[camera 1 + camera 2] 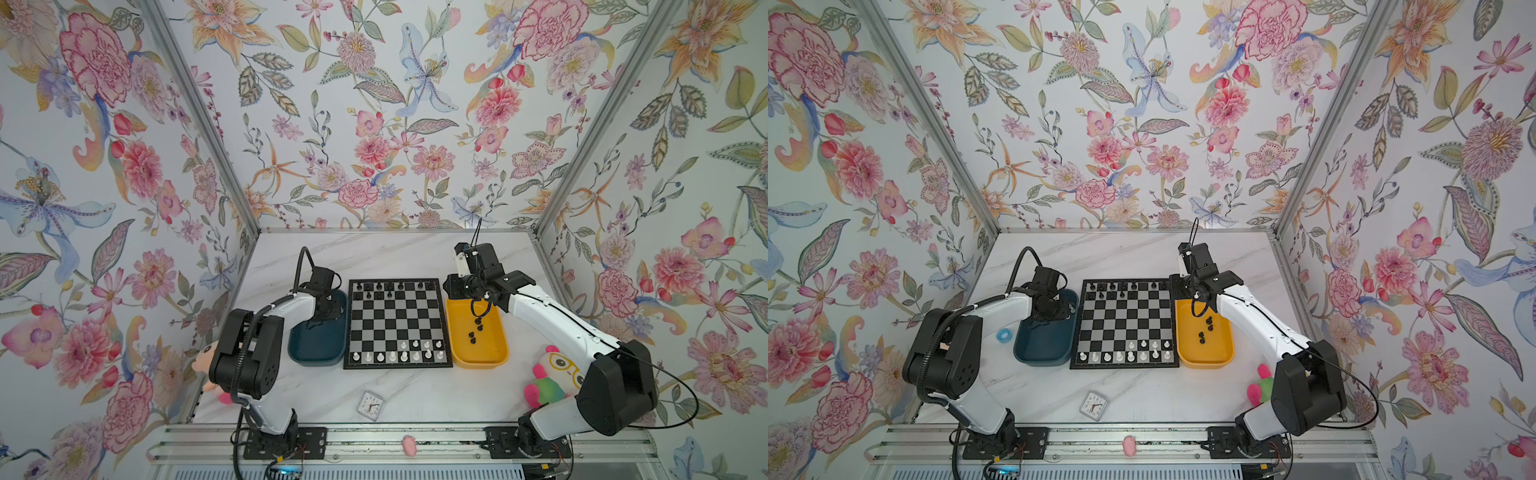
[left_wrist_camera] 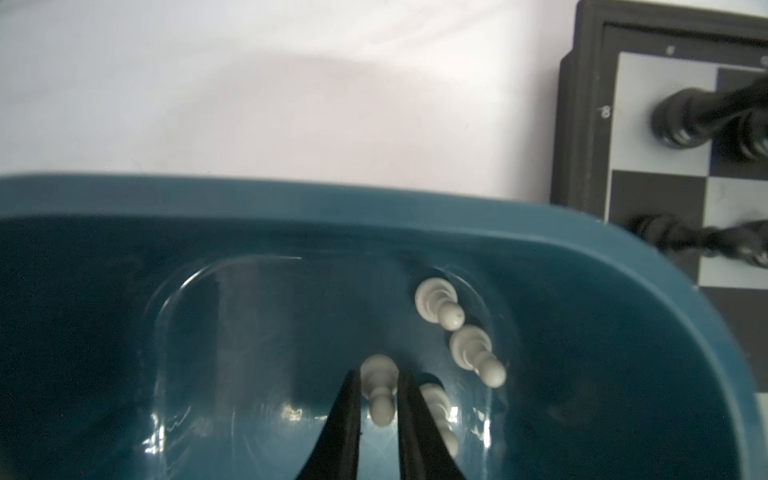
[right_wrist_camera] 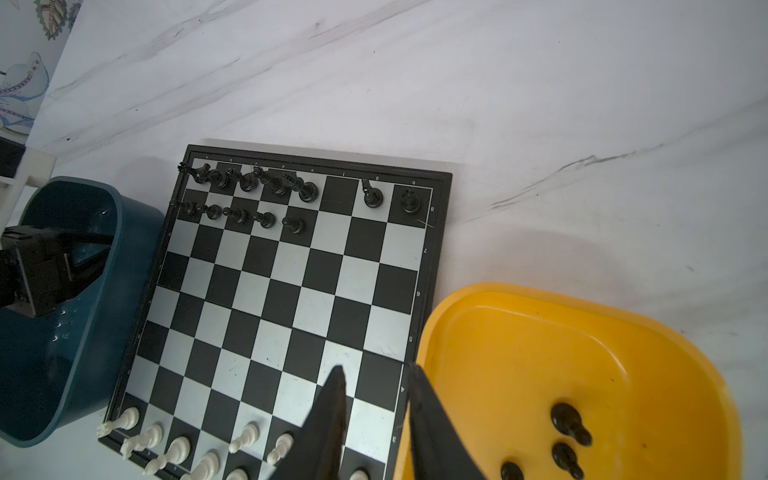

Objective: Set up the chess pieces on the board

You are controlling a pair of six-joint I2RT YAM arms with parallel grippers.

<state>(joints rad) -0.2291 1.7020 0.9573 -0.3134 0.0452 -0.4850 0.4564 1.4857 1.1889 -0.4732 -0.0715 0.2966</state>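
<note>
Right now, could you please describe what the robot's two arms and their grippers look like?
Both arms have glossy white links joined by bulky black joint housings: the left arm carries a ribbed black hose, the right arm a thin black cable. The left gripper and right gripper each have two slim, tapering black fingers.

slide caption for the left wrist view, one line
Left gripper straddles a small white plastic pawn inside the dark teal tray.
</note>
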